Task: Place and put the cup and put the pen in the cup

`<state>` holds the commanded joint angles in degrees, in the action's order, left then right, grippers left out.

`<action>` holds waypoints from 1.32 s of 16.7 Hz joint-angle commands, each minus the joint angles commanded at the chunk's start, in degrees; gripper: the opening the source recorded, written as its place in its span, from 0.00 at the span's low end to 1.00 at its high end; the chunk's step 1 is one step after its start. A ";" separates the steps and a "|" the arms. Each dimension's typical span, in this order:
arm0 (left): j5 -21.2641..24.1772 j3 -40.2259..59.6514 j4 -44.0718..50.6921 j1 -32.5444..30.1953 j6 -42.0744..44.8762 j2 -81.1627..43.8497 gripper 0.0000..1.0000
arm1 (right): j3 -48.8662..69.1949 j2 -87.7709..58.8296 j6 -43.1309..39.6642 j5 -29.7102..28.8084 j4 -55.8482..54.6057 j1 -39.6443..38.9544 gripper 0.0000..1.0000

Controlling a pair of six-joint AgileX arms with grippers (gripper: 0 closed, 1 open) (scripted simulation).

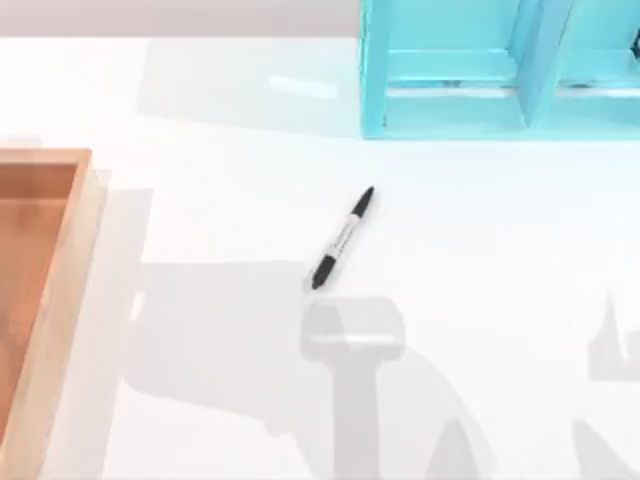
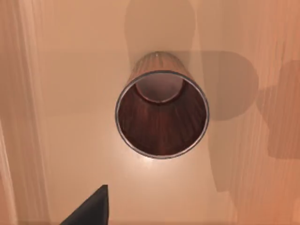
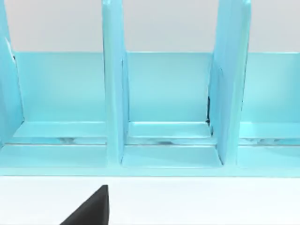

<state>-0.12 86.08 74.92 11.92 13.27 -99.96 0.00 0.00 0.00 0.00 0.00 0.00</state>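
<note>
In my left wrist view a dark finger tip point(image 2: 91, 208) of my left jaws pokes in at the near edge; I cannot tell whether those jaws are spread or closed, and they touch nothing I can see. Just beyond it stands the cup point(image 2: 161, 115), reddish-brown, upright, its mouth open toward the camera, resting on the pale wooden floor of a tray point(image 2: 56, 140). The cup is empty inside.

In my right wrist view a dark finger tip point(image 3: 91, 208) sits at the near edge over the white table point(image 3: 197, 201); again I cannot tell how those jaws stand. Farther off is a light blue rack point(image 3: 164, 108) with upright dividers, standing on the table.

From above, the pen point(image 1: 343, 238) lies flat near the middle of the table point(image 1: 480, 280), slanted, well apart from the wooden tray point(image 1: 60, 290) at the left edge and short of the blue rack point(image 1: 450, 100) at the far side.
</note>
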 joint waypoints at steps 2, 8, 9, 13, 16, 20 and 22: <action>-0.01 1.19 1.13 0.18 0.19 -1.42 1.00 | 0.00 0.00 0.00 0.00 0.00 0.00 1.00; -0.01 0.16 0.06 -0.03 0.10 -1.48 1.00 | 0.00 0.00 0.00 0.00 0.00 0.00 1.00; -0.01 -1.03 -1.25 0.04 0.09 -1.75 1.00 | 0.00 0.00 0.00 0.00 0.00 0.00 1.00; 0.00 -8.40 -10.81 0.22 0.26 -3.54 1.00 | 0.00 0.00 0.00 0.00 0.00 0.00 1.00; 0.00 -14.22 -18.33 0.38 0.43 -5.08 1.00 | 0.00 0.00 0.00 0.00 0.00 0.00 1.00; 0.01 -16.71 -21.04 0.44 0.52 -5.69 1.00 | 0.00 0.00 0.00 0.00 0.00 0.00 1.00; 0.01 -16.71 -21.04 0.44 0.52 -5.69 1.00 | 0.00 0.00 0.00 0.00 0.00 0.00 1.00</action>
<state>-0.11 69.37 53.88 12.36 13.79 -105.65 0.00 0.00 0.00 0.00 0.00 0.00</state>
